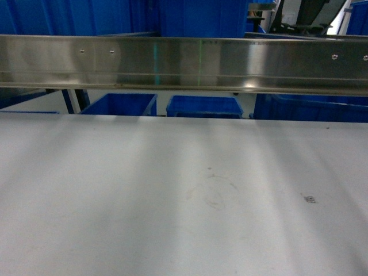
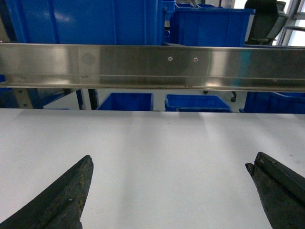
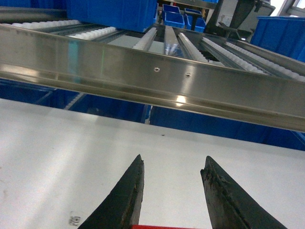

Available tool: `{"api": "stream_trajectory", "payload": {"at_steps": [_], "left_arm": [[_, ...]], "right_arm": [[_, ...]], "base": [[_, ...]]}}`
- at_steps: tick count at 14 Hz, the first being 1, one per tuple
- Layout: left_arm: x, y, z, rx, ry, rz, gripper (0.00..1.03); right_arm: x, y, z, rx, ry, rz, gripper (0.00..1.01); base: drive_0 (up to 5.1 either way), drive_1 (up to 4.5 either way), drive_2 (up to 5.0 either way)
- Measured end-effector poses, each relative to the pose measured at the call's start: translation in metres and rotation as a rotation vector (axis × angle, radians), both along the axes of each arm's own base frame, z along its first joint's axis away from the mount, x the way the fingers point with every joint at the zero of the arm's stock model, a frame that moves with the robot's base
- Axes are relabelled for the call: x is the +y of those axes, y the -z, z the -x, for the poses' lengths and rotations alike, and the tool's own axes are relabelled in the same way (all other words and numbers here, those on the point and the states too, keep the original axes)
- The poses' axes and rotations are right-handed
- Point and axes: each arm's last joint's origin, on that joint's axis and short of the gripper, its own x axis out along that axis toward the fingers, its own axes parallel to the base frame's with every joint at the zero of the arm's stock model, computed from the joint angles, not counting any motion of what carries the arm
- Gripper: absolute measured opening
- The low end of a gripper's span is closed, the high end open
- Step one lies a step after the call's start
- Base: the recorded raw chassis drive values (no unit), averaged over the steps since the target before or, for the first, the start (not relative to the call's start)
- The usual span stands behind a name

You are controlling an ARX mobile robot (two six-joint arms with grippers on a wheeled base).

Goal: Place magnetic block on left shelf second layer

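Observation:
In the right wrist view only a thin red sliver of the magnetic block (image 3: 162,227) shows, at the bottom edge between the roots of the two dark fingers. My right gripper (image 3: 174,160) is shut on it above the white tabletop (image 3: 57,157). My left gripper (image 2: 170,161) stands wide open over the same tabletop with nothing between its fingers. Neither gripper shows in the head view. Behind a steel beam (image 3: 157,78) run roller rails (image 3: 181,43) carrying a large blue tub (image 3: 109,12). I cannot tell whether that tier is the left shelf second layer.
The steel beam (image 1: 184,63) crosses the whole head view above the table's far edge. Smaller blue crates (image 1: 204,106) sit below and behind it. A small printed tag (image 1: 310,199) lies on the tabletop at the right. An office chair (image 2: 264,21) stands far back.

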Motion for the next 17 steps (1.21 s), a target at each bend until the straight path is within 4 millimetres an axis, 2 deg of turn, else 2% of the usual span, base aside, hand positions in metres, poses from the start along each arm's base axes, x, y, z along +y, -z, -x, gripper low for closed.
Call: {"api": "stream_trajectory", "payload": {"at_steps": [17], "left_arm": [[0.0000, -0.0001, 0.0000, -0.001, 0.000, 0.000, 0.98]], "right_arm": [[0.0002, -0.0003, 0.0000, -0.002, -0.002, 0.000, 0.33]], "base": [[-4.9, 1.98, 2.9]]}}
